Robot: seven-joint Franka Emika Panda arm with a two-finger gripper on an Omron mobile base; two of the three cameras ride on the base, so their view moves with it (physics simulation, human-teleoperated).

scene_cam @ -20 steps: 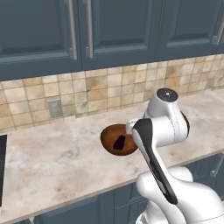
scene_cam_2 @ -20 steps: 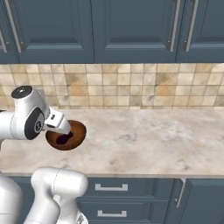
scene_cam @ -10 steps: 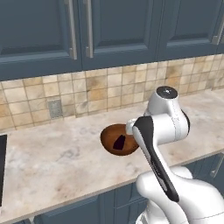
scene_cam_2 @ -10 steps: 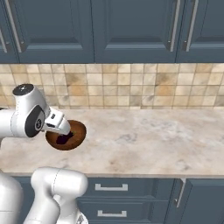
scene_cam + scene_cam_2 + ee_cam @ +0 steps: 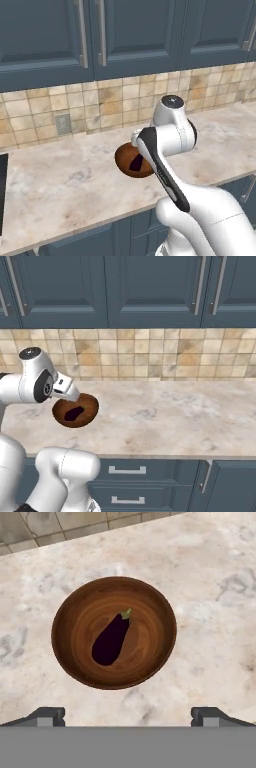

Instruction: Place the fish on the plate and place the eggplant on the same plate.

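eggplant [image 5: 111, 638] lying inside brown bowl [image 5: 75, 612], on counter [image 5: 210, 612]

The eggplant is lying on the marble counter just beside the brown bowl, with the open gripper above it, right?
Not quite: the eggplant lies inside the brown bowl, not beside it, as the hand view shows. The bowl stands on the marble counter, and the open gripper is above it.

Dark blue upper cabinets [image 5: 150, 286] with vertical bar handles [image 5: 201, 286], above a beige-and-tan tiled backsplash [image 5: 165, 358], a marbled beige countertop [image 5: 165, 416] and blue drawer fronts [image 5: 150, 491] below.
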